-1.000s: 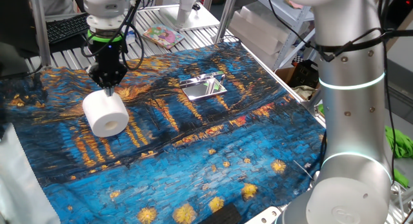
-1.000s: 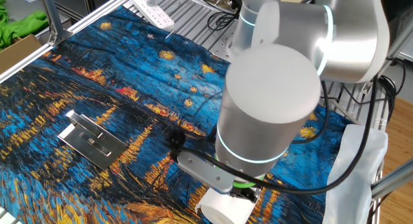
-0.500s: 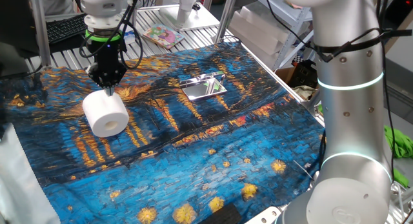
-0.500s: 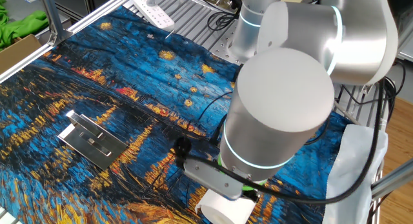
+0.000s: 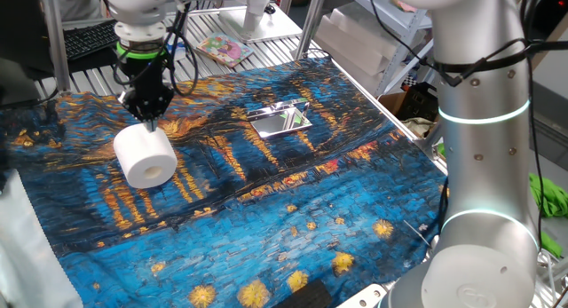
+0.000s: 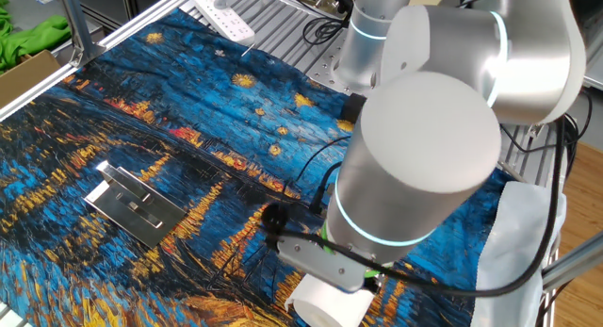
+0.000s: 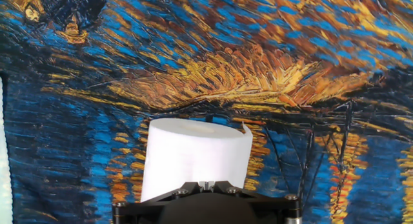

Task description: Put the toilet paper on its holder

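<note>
The toilet paper (image 5: 145,155) is a plump white roll lying on its side on the painted cloth at the left, its core hole facing the camera. My gripper (image 5: 149,123) points straight down onto the roll's upper side, shut, with its tips just above the paper. In the hand view the roll (image 7: 193,156) fills the space just beyond the shut gripper (image 7: 206,184), and nothing shows between the fingers. The holder (image 5: 282,120), a shiny chrome plate, lies flat on the cloth to the right of the roll. In the other fixed view the arm hides the gripper; the roll (image 6: 330,305) and holder (image 6: 132,203) show.
A blue and orange painted cloth (image 5: 293,219) covers the table. The arm's big silver column (image 5: 484,148) stands at the right. A white power strip (image 6: 224,16) lies at the cloth's far edge, and a green cloth in a box (image 6: 28,40) sits beside the table.
The arm's elbow has swung a little in the other fixed view and the wrist shifted slightly. The roll and holder stay where they were, and the gripper stays shut.
</note>
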Controlling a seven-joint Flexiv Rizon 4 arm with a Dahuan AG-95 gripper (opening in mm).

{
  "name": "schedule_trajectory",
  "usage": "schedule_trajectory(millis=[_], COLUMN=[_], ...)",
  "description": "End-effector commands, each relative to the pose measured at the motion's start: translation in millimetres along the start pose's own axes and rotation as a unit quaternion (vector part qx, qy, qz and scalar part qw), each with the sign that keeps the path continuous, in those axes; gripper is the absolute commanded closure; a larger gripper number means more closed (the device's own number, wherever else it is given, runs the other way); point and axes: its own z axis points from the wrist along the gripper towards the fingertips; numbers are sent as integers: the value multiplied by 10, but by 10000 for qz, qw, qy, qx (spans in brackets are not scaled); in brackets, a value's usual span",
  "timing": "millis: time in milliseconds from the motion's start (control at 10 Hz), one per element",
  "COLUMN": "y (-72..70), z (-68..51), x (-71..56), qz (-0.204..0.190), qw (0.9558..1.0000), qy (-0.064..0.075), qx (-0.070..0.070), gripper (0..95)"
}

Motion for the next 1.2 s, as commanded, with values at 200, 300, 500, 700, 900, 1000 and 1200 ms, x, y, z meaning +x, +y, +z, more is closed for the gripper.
schedule_trajectory(millis=[200, 300, 500, 700, 900, 1000, 1200], y=[27, 41, 56, 98, 138, 158, 181], z=[1, 13, 21, 10, -1, -2, 3], x=[-47, -82, -128, -179, -201, -210, -229], qz=[235, 292, 344, 408, 380, 391, 457], qw=[9997, 9995, 9993, 9991, 9992, 9992, 9989], qy=[71, 72, 76, 84, 79, 77, 66], qx=[-47, -60, -96, -78, -57, -74, -82], gripper=[950, 950, 950, 950, 950, 950, 950])
